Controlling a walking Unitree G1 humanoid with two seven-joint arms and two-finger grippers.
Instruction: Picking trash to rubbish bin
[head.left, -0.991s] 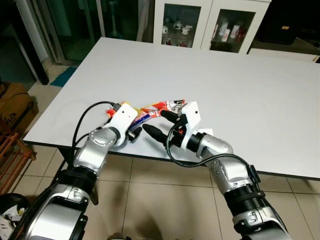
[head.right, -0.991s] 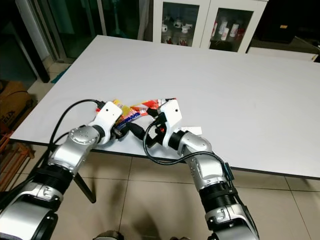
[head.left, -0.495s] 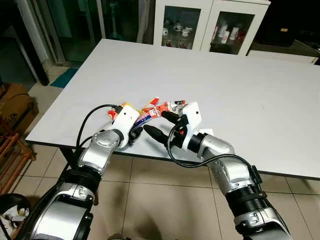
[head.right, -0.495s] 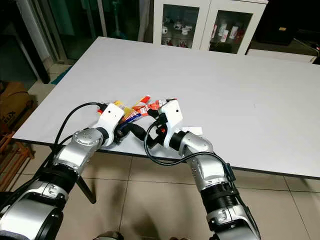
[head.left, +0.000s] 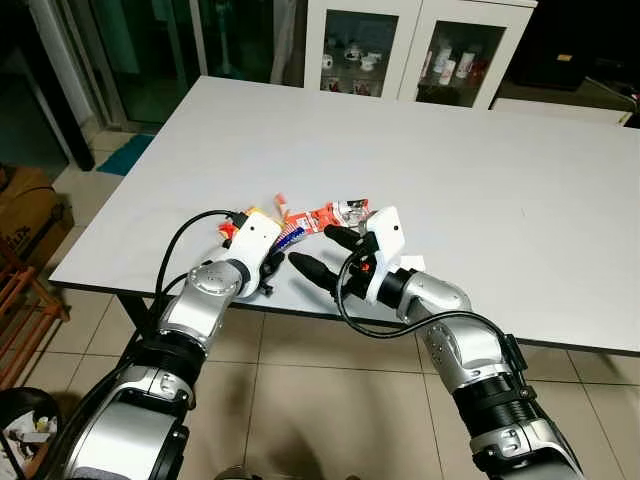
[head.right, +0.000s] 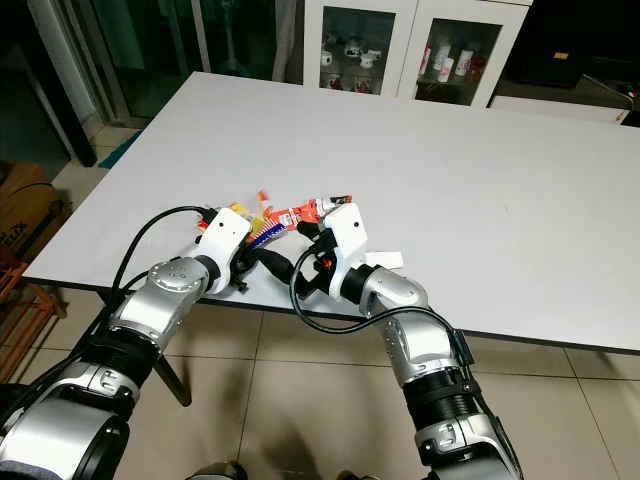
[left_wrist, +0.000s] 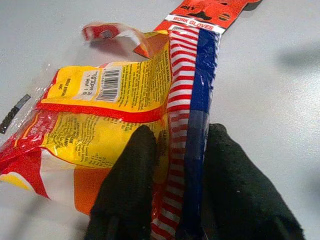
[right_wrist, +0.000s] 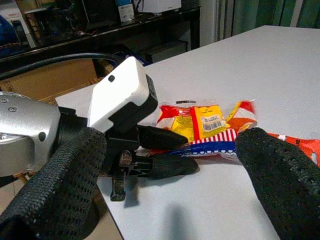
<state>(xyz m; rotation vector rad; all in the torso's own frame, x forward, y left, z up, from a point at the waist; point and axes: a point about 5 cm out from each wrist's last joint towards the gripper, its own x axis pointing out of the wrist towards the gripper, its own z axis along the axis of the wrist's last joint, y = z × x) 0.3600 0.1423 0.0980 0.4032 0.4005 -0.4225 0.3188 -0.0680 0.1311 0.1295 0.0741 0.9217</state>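
Left wrist view: fingers (left_wrist: 130, 185) pinch wrapper (left_wrist: 125, 105) near table (head.left: 480, 160) edge

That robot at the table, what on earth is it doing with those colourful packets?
It is gathering trash from the near edge of the white table. Its left pincer is shut on a yellow and red snack wrapper with a striped red, white and blue edge. The right pincer is open beside it, holding nothing. An orange glove label lies on the table just beyond.
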